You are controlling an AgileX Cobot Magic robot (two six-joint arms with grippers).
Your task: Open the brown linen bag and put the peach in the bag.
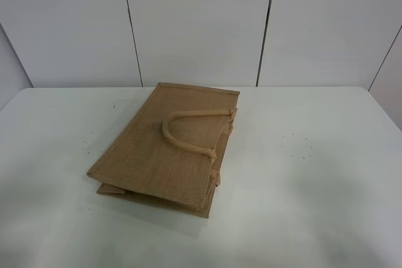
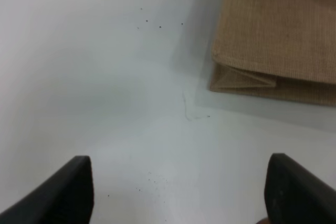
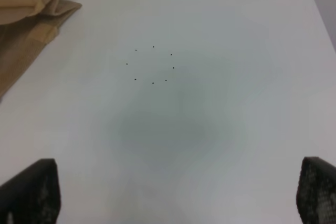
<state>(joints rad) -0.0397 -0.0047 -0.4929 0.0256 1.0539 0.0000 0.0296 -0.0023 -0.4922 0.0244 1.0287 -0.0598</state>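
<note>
The brown linen bag (image 1: 164,145) lies flat and folded on the white table (image 1: 314,174), slightly left of the middle, with one rolled tan handle (image 1: 188,133) looped on top. Its folded corner shows in the left wrist view (image 2: 273,45) and its edge in the right wrist view (image 3: 23,19). Only a sliver of the peach shows, at the bottom edge of the left wrist view. My left gripper (image 2: 178,192) is open and empty above bare table near the bag's front corner. My right gripper (image 3: 178,195) is open and empty above bare table to the bag's right. Neither gripper shows in the exterior view.
White wall panels (image 1: 201,23) stand behind the table's far edge. Small dark specks mark the tabletop to the bag's left (image 1: 85,149) and right (image 1: 295,145).
</note>
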